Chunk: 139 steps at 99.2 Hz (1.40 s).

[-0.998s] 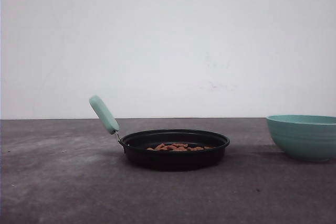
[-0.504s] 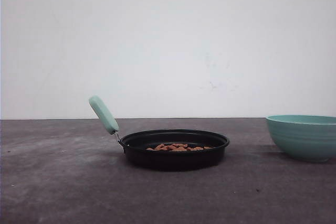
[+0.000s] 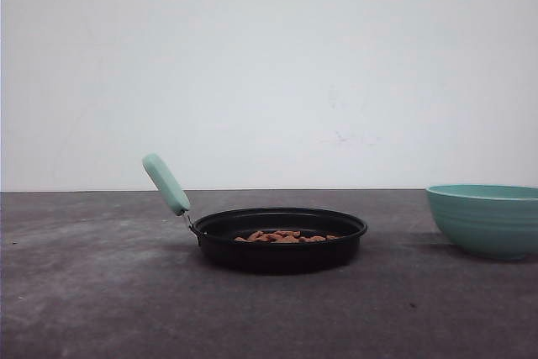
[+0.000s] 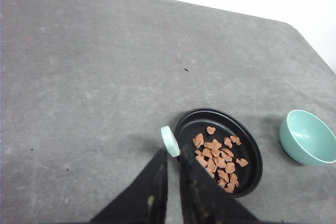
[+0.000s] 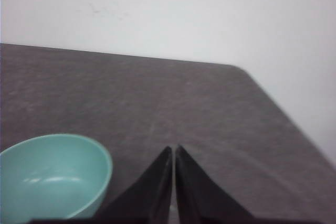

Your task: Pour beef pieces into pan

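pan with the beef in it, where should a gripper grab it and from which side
Probably by the mint-green handle, coming from the robot's left. The handle sticks up and out from the left rim of the pan, clear of the table, so fingers could close across its narrow width. The low rim offers little to pinch, and the beef pieces lie inside.

The left end effector [image 4: 172,157] hangs high above the counter [image 4: 79,77], its two dark fingers [image 4: 152,182] drawn close with only a thin slit between them and nothing held. The right end effector [image 5: 172,150] sits lower and points forward across the counter, its black fingers [image 5: 155,182] pressed together at the tips, also gripping nothing.
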Each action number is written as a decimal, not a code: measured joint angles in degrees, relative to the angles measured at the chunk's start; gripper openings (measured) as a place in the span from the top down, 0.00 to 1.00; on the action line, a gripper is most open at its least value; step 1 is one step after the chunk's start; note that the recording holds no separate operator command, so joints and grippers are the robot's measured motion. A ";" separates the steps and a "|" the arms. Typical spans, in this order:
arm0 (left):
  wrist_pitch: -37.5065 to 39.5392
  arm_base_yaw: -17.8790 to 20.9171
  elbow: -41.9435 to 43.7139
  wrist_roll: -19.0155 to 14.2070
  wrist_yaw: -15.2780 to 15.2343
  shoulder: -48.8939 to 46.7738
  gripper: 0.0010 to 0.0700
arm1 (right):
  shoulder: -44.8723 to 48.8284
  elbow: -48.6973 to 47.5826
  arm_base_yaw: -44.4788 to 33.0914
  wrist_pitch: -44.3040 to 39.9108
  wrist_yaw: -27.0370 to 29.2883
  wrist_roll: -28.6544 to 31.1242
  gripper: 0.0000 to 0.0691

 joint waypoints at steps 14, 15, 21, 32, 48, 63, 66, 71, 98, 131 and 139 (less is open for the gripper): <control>0.00 0.00 0.00 0.00 0.00 0.00 0.99 | 0.11 -3.98 0.00 2.51 -3.37 0.57 0.99; 0.00 0.00 0.00 0.00 0.00 0.00 0.99 | 0.11 -4.13 0.00 2.51 -3.41 0.59 0.99; -0.02 0.00 0.00 0.00 0.00 0.00 0.99 | 0.07 -5.11 0.00 2.62 -4.50 0.94 0.99; 0.02 0.00 0.00 0.00 0.00 0.00 0.99 | 0.17 -5.31 0.00 -0.13 -6.19 0.96 0.99; 0.00 0.00 0.00 0.00 0.00 0.00 0.99 | 0.11 -5.31 -0.87 -0.13 -6.16 0.46 0.99; 0.00 0.00 0.00 -0.02 0.00 0.00 0.99 | 0.11 -5.31 -1.60 -0.13 -6.16 -0.59 0.99; 0.00 0.00 0.00 -0.02 0.00 0.00 0.99 | 0.11 -5.31 -1.60 -0.11 -6.14 -0.61 0.99; 0.00 0.00 0.00 0.00 0.00 0.00 0.99 | 0.11 -5.31 -1.60 0.02 -6.16 -0.61 0.99; 0.00 0.00 0.00 -0.02 0.00 0.00 0.99 | 0.11 -5.31 -1.60 0.17 -6.10 -0.63 0.99; 0.00 0.00 0.00 0.00 0.00 0.00 0.99 | 0.11 -5.31 -1.60 0.17 -6.05 -0.63 0.99; -0.02 0.00 0.00 0.22 -0.07 0.00 0.99 | 0.11 -5.31 -1.60 0.17 -6.05 -0.63 0.99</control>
